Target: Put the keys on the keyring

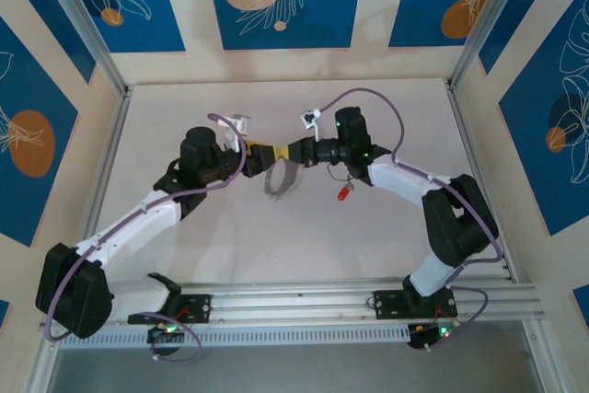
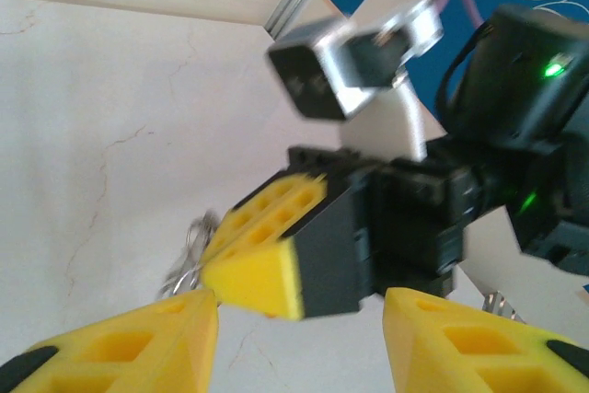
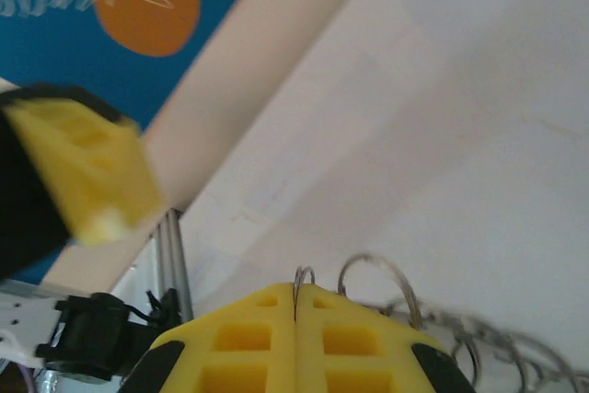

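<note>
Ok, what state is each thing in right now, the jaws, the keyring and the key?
left jaws, open, near the right jaws' tip.
right jaws, shut on the keyring.
keyring, pinched at one loop, rest trailing loose.
key, free of both jaws; hanging or lying, cannot tell.

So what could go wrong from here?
Left gripper stands open near the right gripper's tips: it may clamp those, not the keyring.
Right gripper pinches the keyring at its very fingertips: a tug could pull it free.
Key sits back by the right wrist, off both tips: easy to miss.
</note>
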`<state>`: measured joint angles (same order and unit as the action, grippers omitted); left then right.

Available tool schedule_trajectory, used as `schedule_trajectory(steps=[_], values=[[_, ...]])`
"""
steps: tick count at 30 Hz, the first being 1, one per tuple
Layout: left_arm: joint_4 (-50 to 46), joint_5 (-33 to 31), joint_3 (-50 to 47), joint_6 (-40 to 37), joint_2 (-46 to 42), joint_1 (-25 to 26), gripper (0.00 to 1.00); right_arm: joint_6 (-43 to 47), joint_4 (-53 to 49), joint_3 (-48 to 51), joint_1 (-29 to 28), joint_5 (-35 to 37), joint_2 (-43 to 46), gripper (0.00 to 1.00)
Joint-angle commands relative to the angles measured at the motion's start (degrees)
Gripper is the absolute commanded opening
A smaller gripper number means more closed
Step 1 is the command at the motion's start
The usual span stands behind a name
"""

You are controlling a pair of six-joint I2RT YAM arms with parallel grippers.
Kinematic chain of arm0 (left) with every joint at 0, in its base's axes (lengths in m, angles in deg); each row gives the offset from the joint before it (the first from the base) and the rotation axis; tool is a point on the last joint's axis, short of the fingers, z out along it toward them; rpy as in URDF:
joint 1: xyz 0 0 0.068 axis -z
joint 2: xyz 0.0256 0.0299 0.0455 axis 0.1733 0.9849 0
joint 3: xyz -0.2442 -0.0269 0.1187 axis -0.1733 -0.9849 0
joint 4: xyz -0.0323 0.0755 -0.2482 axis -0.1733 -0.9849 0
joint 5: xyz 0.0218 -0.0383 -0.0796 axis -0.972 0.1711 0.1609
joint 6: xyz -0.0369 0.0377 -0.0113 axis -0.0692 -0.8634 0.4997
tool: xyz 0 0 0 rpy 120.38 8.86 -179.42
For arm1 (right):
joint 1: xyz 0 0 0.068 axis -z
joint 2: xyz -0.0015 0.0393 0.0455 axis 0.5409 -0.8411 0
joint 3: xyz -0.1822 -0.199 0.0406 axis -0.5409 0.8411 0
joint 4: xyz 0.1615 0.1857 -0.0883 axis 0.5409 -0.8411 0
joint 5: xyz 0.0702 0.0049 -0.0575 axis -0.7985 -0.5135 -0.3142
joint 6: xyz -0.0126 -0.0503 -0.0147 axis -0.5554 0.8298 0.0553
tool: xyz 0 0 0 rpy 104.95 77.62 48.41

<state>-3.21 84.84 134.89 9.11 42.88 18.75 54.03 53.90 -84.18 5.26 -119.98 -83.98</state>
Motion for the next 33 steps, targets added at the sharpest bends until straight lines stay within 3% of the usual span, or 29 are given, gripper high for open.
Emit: schedule_trajectory(steps=[1, 19, 33], values=[[3.86, 2.42, 0.45, 1.07, -0.92, -0.86, 0.48, -1.39, 2.66, -2.84, 0.93, -7.63, 3.63, 0.00], [23.17, 14.49, -1.11, 10.48, 2.92, -3.15, 0.39, -4.75, 4.51, -3.49, 3.11, -11.08, 8.51, 0.00], [27.26, 14.85, -1.19, 12.30, 5.88, -3.16, 0.38, -6.16, 5.89, -2.87, 3.11, -11.42, 9.88, 0.00]])
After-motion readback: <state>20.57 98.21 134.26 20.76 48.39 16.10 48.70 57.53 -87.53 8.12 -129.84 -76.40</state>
